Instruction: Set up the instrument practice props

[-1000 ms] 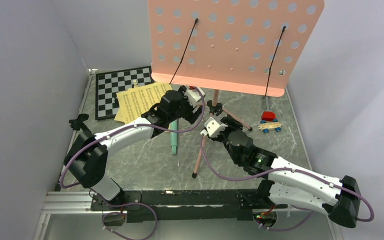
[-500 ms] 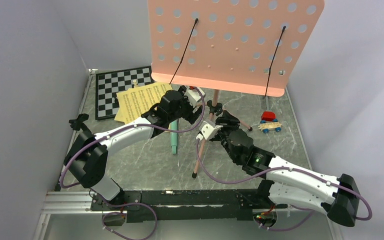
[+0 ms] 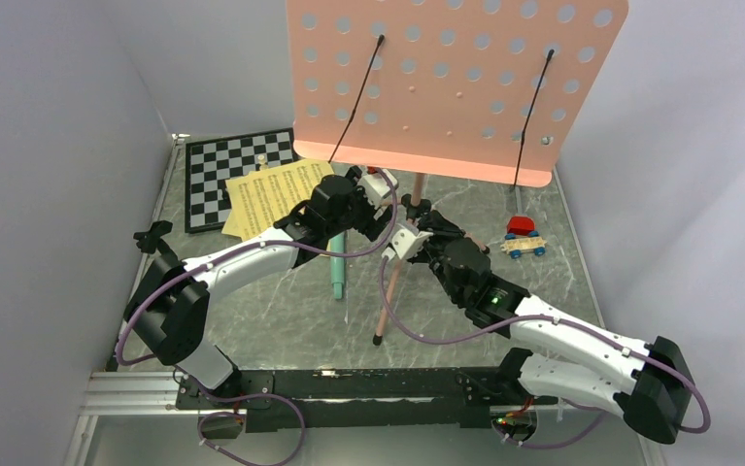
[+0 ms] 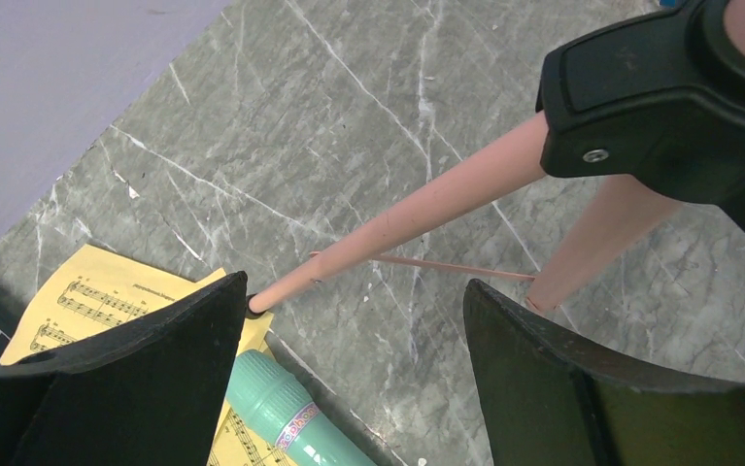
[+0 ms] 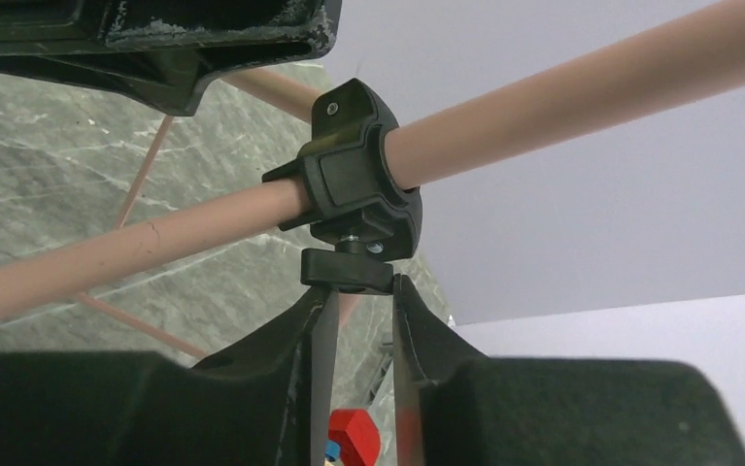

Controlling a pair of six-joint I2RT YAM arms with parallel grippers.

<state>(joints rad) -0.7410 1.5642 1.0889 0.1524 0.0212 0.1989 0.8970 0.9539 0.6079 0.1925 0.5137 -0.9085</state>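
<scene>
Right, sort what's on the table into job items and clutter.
Job: music stand, sheet music, green tube.
Clutter: chessboard, toy blocks.

chessboard (image 3: 227, 175): far-left corner | toy blocks (image 3: 521, 236): right side | table (image 3: 281, 311): grey marble

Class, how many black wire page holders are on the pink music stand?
2: the left wire holder and the right wire holder, both on the pink panel. None appears hidden.
</scene>
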